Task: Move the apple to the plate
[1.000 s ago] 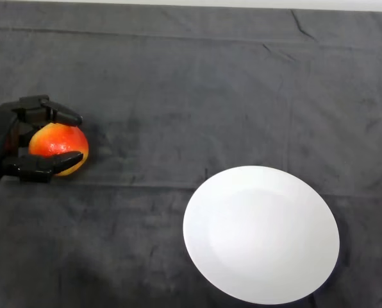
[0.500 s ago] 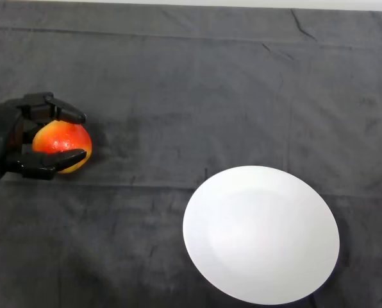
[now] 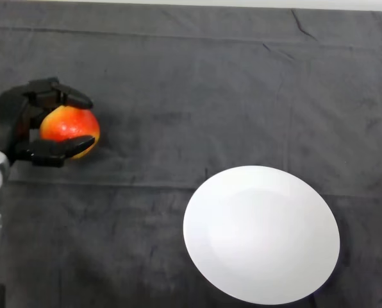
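A: Head view first. What is at the table's left edge?

B: The left hand [image 3: 11, 125], black, at the end of the silver-grey arm that comes in from the near left corner. Its fingers [image 3: 63, 95] curl over the far side of the apple [image 3: 68, 127] and its thumb [image 3: 53, 149] lies along the near side, so the fruit is clasped between them.

A: And the apple itself?

B: Red-orange, with a yellower patch low on its right side. It sits in that grasp near the left edge of the table [image 3: 178, 83], about midway between the far and near edges. I cannot tell whether it touches the cloth or is lifted off it.

A: Where is the plate?

B: The plate [image 3: 261, 234] is white and round, and lies flat toward the near right part of the table, its near rim close to the near edge. It has nothing on it.

A: How do apple and plate stand to each other?

B: Well apart. The apple is to the left of the plate and farther from the robot, with bare dark cloth [image 3: 146, 192] between them.
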